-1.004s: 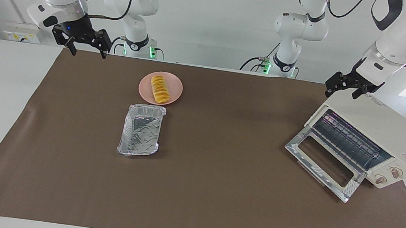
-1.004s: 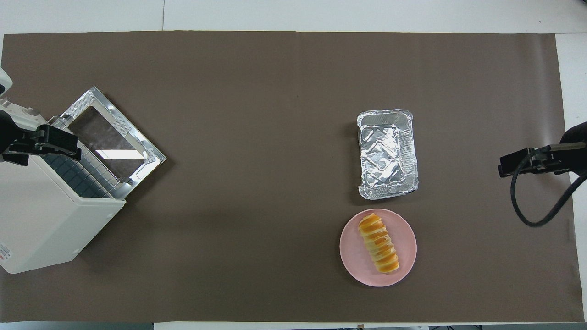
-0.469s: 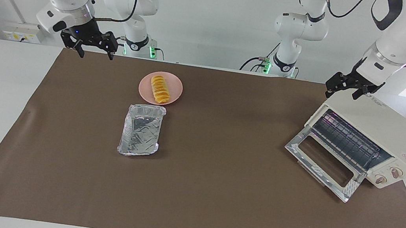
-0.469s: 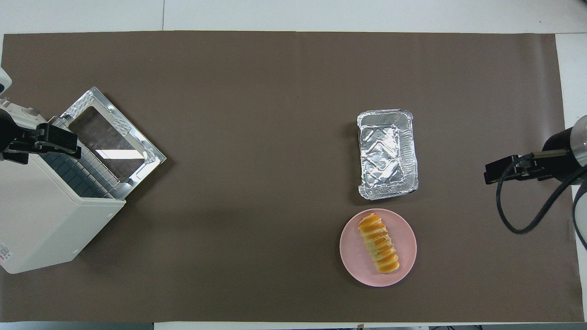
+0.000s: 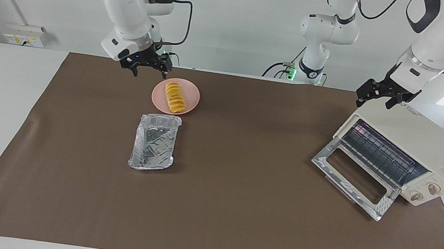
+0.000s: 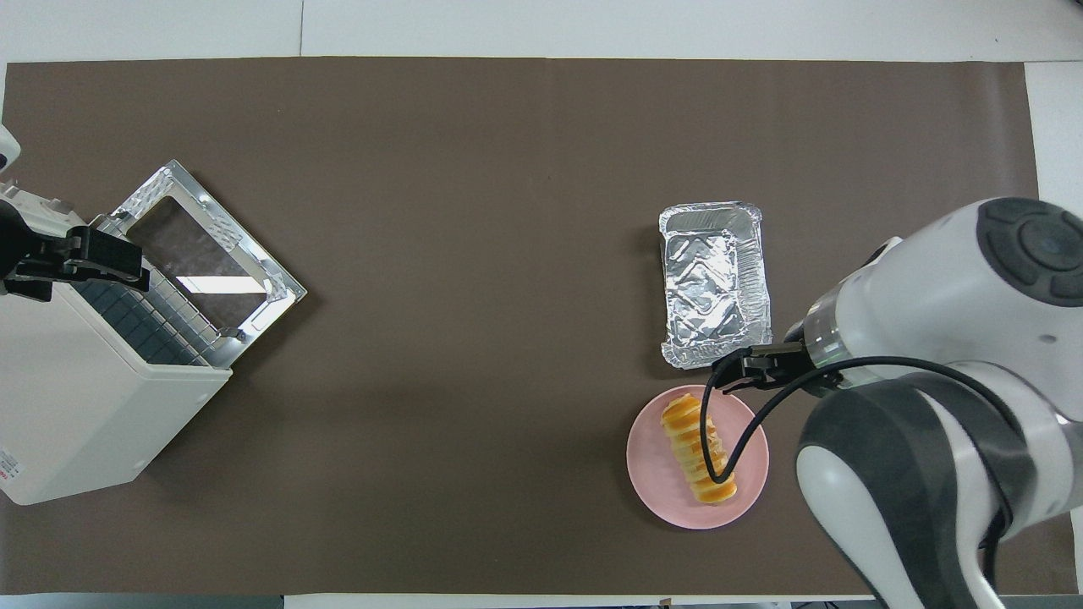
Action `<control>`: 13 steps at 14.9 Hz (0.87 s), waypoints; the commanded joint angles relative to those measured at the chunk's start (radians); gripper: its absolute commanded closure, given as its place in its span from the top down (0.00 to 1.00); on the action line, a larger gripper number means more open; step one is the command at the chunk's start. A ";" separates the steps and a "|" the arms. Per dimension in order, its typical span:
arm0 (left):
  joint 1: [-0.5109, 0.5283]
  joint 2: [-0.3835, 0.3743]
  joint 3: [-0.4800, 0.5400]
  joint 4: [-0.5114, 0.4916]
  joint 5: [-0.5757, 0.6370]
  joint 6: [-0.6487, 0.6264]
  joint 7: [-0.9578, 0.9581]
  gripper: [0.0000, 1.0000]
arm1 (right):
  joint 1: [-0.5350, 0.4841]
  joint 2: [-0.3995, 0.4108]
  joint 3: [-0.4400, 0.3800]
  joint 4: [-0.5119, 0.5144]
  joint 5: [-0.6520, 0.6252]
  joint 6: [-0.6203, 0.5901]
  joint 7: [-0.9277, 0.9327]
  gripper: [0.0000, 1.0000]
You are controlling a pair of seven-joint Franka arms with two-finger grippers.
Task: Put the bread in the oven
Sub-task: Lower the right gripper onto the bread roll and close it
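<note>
Just one bread (image 5: 175, 97), one oven (image 5: 401, 154).

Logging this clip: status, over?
Right gripper open, raised beside plate. Left gripper waits over oven. Bread on plate, oven door down. Nothing in the way.

In the overhead view the right arm (image 6: 939, 397) covers one edge of the plate (image 6: 668, 495), and its cable (image 6: 744, 423) crosses the bread (image 6: 687, 433). The right gripper (image 6: 749, 370) shows there as a dark shape by the plate's edge. The oven (image 6: 93, 406) is cut off by that view's edge, and the left gripper (image 6: 85, 258) hides part of its rack (image 6: 161, 326).
</note>
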 commanded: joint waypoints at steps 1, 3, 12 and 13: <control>0.007 -0.019 -0.004 -0.023 0.014 0.017 0.010 1.00 | 0.053 -0.058 -0.004 -0.204 0.048 0.166 0.014 1.00; 0.009 -0.021 -0.004 -0.026 0.014 0.017 0.009 1.00 | 0.087 -0.056 -0.004 -0.280 0.048 0.246 0.027 1.00; 0.006 -0.025 -0.009 -0.028 0.011 0.016 0.010 1.00 | 0.142 -0.048 -0.004 -0.528 0.046 0.550 -0.055 0.98; 0.003 -0.025 -0.009 -0.028 0.011 0.017 0.010 1.00 | 0.144 -0.051 -0.004 -0.533 0.046 0.550 -0.055 0.90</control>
